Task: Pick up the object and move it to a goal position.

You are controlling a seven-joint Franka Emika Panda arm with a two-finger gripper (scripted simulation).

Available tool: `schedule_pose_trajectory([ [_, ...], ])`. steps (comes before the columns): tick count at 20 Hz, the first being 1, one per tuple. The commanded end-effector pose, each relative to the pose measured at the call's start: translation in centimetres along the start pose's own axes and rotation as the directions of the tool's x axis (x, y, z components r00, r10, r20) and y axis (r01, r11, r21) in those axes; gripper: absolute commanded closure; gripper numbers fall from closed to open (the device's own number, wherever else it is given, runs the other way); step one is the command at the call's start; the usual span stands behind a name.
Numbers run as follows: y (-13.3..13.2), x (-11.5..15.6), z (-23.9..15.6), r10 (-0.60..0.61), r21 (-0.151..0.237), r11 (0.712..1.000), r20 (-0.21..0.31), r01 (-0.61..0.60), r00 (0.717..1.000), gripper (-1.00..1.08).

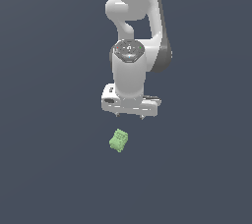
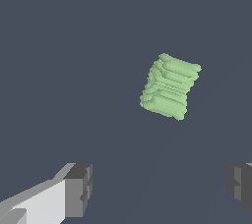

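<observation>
We see the object [image 1: 118, 140], a small light-green ridged lump, lying tilted on a plain dark grey-blue floor [image 1: 49, 169]. No edges or corners of that floor show, so we place it only relative to the arm. In the exterior view it sits below the claw [image 1: 130, 116] and a little toward the exterior view's left of it, clearly apart, nothing touching it. In the wrist view the object [image 2: 170, 86] shows its stacked ridges and lies beyond the fingertips [image 2: 78, 188], off the midline between them. We see the claw [image 2: 160, 186] spread wide and empty, its two dark pads far apart, gap much wider than the object. The white arm [image 1: 130, 70] hangs straight down with the claw pointing at the floor.
</observation>
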State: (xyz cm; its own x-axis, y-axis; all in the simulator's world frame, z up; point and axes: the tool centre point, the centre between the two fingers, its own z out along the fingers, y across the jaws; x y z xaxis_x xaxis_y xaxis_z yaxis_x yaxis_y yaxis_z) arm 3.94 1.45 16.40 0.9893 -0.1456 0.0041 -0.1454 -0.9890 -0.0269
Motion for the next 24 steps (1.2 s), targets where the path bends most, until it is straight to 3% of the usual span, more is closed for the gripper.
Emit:
schedule_pose_trajectory([
  [1, 0.7, 1.2, 0.9, 0.06, -0.003, 0.998, 0.001, -0.06, 0.998, -0.92],
  [12, 3.3, 5.4, 4.8, 0.281, -0.022, 0.96, -0.002, -0.281, 0.96, -0.92],
  [24, 3.9, 6.1, 6.1, 0.322, -0.027, 0.946, -0.004, -0.322, 0.947, -0.92],
])
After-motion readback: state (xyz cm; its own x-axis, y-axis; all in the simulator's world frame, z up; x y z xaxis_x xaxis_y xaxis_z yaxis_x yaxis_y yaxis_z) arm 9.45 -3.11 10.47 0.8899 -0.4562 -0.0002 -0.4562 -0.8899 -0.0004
